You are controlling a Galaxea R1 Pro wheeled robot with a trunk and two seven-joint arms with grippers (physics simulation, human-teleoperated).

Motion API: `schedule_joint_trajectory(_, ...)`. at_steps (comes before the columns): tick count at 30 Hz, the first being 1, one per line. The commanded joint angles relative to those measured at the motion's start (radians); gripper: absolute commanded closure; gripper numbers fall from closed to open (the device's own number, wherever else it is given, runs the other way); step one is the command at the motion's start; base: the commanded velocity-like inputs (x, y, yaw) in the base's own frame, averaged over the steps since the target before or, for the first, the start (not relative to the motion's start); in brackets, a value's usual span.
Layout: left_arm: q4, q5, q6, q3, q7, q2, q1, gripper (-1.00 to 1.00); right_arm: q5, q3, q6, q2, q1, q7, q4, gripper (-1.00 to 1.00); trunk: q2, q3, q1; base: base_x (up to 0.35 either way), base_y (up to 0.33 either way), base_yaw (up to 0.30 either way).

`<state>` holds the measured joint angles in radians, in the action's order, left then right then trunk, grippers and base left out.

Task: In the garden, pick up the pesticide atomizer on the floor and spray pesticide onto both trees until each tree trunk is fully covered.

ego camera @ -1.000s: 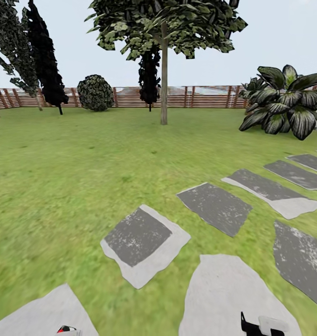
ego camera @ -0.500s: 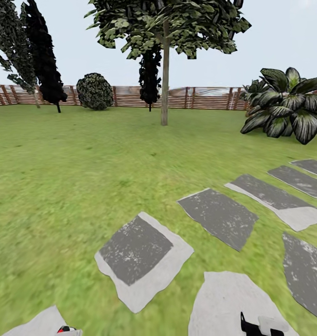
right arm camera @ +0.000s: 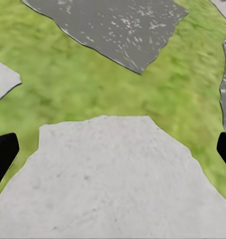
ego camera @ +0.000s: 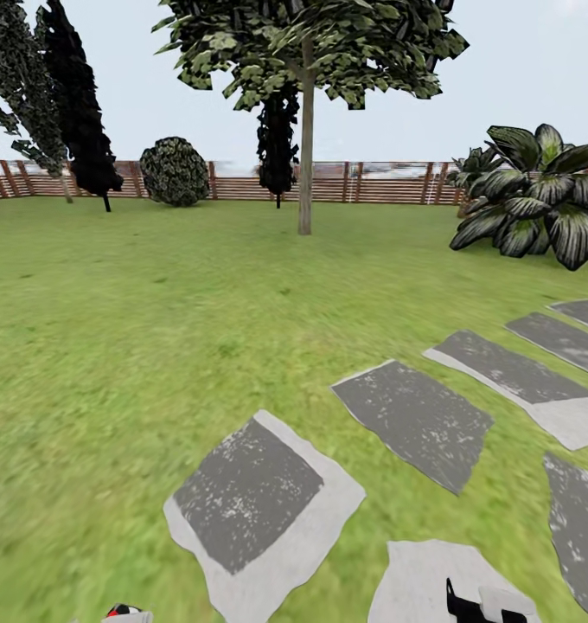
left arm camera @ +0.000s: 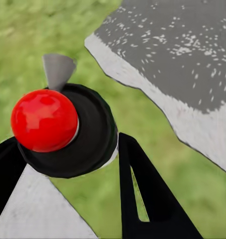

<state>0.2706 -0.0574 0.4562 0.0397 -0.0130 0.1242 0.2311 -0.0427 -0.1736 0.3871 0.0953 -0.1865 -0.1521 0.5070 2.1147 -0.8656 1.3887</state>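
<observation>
The sprayer (left arm camera: 63,129) is already off the grass, clamped between the left gripper (left arm camera: 68,174) jaws, the right gripper (right arm camera: 113,149) jaws spread wide and empty, while the tree trunk (ego camera: 305,156) at upper centre, well apart, looks unsprayed

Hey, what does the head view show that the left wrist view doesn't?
Head view: the tall tree with its bare trunk, the wooden fence, a big leafy plant, and the right tool low over a stone. Left wrist view: a close look at the atomizer between the left tool's fingers. Both: grass and grey stepping stones, plus the atomizer's red part.
</observation>
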Motion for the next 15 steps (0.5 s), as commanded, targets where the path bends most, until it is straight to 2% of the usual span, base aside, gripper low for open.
schedule_joint_trajectory(1,-0.001,-0.002,0.003,-0.003,-0.010,0.000,0.001,1.00,-0.005,-0.001,0.003,0.000,-0.001,-0.003,-0.001,-1.00,0.000,-0.001,0.000,0.337,0.000,0.000)
schedule_joint_trajectory(15,-0.001,-0.002,0.003,-0.003,-0.010,0.000,0.001,1.00,-0.005,-0.002,0.003,0.000,-0.001,-0.004,-0.001,-1.00,0.000,-0.001,0.000,0.337,0.000,0.000)
